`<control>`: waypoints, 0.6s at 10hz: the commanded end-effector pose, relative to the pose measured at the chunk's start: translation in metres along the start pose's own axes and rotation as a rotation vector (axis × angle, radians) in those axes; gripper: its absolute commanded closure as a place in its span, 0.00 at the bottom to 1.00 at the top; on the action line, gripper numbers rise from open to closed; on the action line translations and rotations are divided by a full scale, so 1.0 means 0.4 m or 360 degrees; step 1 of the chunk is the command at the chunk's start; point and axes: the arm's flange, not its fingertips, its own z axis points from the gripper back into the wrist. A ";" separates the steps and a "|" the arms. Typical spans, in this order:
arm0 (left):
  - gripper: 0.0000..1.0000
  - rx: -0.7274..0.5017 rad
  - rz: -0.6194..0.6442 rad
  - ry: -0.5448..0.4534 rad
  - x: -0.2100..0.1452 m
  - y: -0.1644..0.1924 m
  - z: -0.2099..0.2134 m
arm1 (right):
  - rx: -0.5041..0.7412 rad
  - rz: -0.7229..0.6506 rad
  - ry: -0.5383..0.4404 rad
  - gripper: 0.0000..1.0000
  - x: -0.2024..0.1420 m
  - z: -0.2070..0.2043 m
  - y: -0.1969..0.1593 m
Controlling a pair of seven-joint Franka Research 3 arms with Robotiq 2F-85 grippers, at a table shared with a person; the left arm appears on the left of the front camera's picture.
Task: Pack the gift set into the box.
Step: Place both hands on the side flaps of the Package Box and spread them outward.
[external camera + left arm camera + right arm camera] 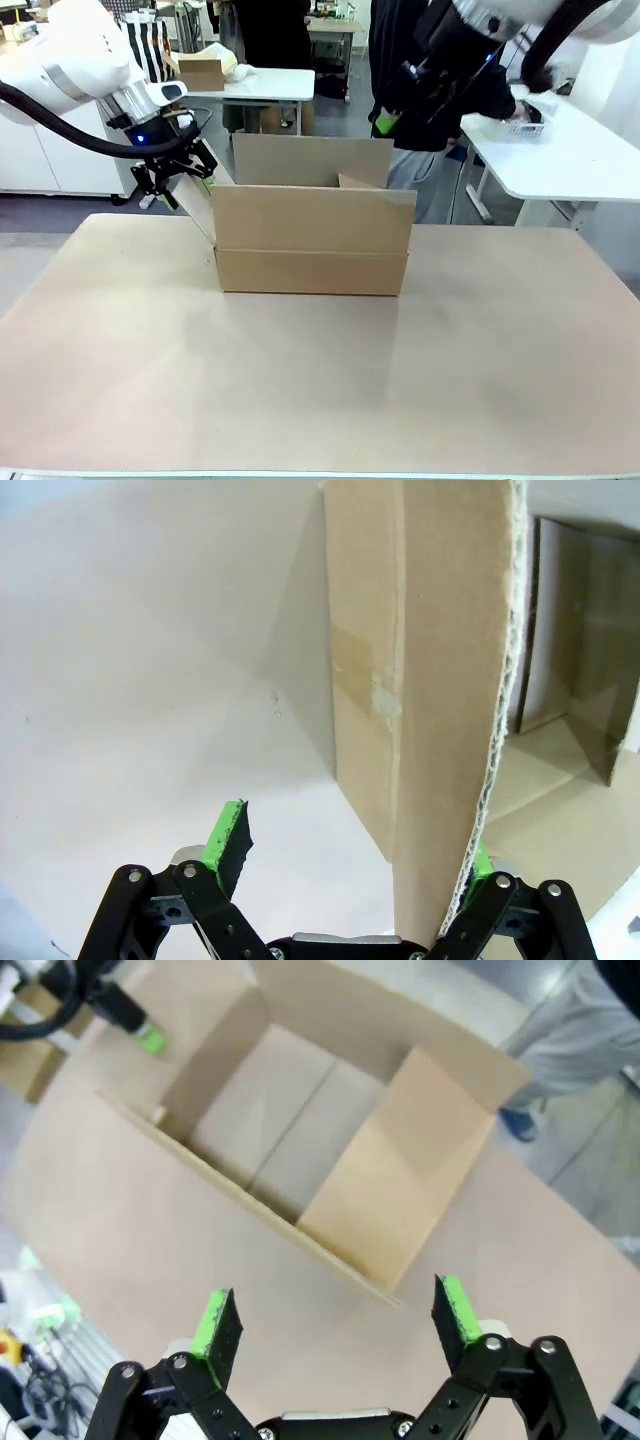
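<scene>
Straddling box (312, 255) flap (420, 680): left jaws spread, not clamped | right jaws spread, empty

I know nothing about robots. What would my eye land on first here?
The big brown box, flaps up and empty inside, in the middle of the table. The left gripper straddles its left side flap with open fingers, while the right gripper hangs open high above, looking down into it.

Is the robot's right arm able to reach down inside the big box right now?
Probably yes: the right gripper hangs open above the box, whose top is open, with nothing in between.
</scene>
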 end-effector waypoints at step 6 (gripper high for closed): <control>0.00 0.0028 0.0015 -0.0004 -0.002 -0.001 0.003 | -0.0344 -0.1673 0.0132 0.00 0.244 -0.221 0.117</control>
